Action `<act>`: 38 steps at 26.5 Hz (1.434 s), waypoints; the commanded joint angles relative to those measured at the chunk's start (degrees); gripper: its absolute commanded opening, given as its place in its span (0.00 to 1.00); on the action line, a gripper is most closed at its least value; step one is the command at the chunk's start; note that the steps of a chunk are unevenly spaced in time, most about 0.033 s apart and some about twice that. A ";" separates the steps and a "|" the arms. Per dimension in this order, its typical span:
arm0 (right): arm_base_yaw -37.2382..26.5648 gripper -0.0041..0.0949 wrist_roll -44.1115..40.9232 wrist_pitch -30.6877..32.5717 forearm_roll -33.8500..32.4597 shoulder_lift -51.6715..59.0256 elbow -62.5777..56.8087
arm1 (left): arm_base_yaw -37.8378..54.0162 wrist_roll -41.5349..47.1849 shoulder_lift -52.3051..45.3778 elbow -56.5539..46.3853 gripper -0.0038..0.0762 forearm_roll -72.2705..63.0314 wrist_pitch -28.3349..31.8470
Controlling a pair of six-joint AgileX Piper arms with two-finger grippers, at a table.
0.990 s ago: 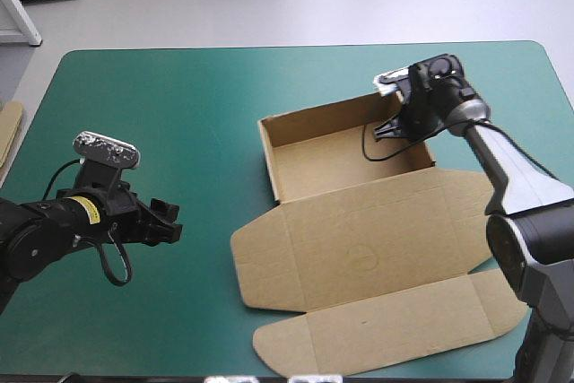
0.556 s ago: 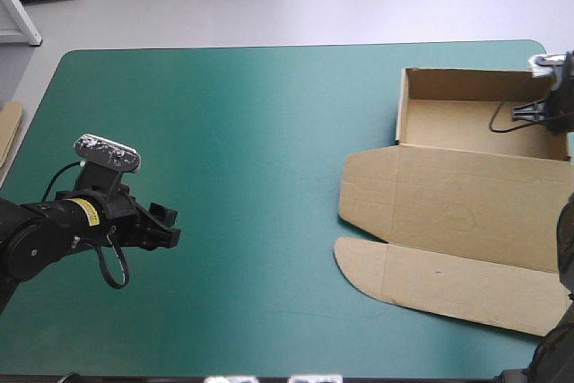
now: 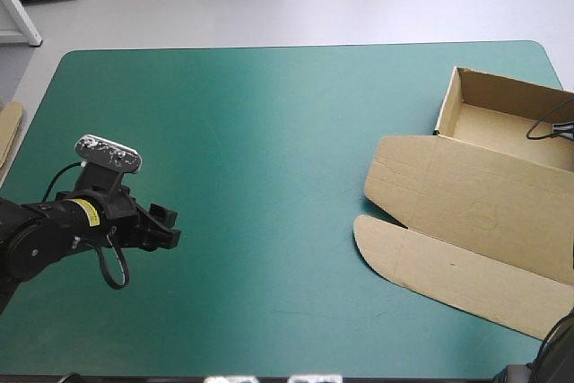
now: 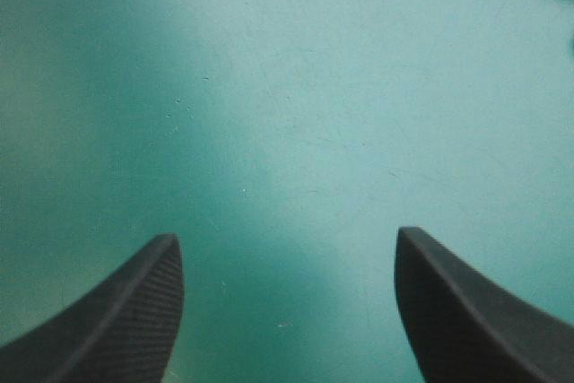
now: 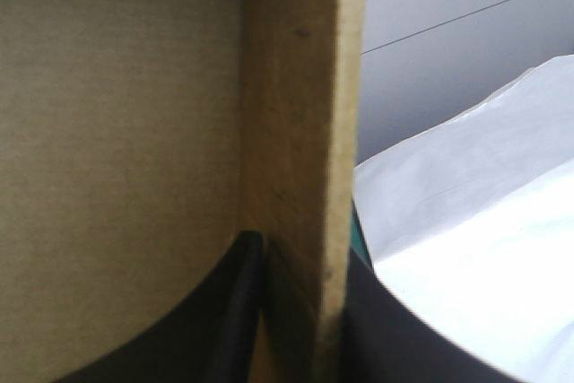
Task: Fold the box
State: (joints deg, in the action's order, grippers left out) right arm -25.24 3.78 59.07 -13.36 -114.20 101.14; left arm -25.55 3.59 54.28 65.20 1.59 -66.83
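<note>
The table (image 3: 269,114) with its teal-green cover is taking up most of the scene, and most of it is lying bare. The box (image 3: 466,195) is sitting at the table's right edge, well apart from the left arm. Its tray (image 3: 489,123) is standing open with walls raised on the far side, running out past the right edge of the high view. The lid (image 3: 448,266) is lying flat toward the near edge, its rounded flap pointing at the middle of the table.

The left gripper (image 3: 169,226) is hovering well above the cover near the table's left side. Its black fingers are standing wide apart with nothing between them, only bare cover showing ahead (image 4: 285,236).

The right gripper (image 5: 300,248) is out of the high view. In its own wrist view its fingers are pinching all but closed on a wall (image 5: 296,87) of the box, one finger inside the tray and one outside. Something white (image 5: 466,221) is showing beyond that wall; I cannot tell what it is.

A strip of more board (image 3: 7,132) is peeking in at the table's left edge
</note>
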 commanded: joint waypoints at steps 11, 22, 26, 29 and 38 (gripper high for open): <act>4.92 0.61 3.84 6.38 17.31 18.70 5.74 | -0.32 -0.16 -0.62 1.29 0.65 3.80 3.43; 24.95 0.53 4.79 -1.33 18.37 43.73 -11.03 | -0.32 1.50 -4.21 1.29 0.65 9.74 8.02; 31.12 0.53 4.79 -4.40 18.37 52.87 -19.02 | -0.32 2.31 -6.64 0.96 0.65 13.03 8.62; 33.74 0.53 4.79 -5.08 18.37 59.36 -24.84 | -0.32 2.19 -9.93 -1.34 0.65 13.14 8.97; 34.24 0.53 8.10 -7.43 19.00 82.44 -45.96 | -0.32 5.08 -25.73 -16.90 0.65 13.54 16.11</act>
State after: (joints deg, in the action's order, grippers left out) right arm 8.82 9.44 56.55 5.15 -38.17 59.04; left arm -25.55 7.39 32.68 50.50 14.17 -57.15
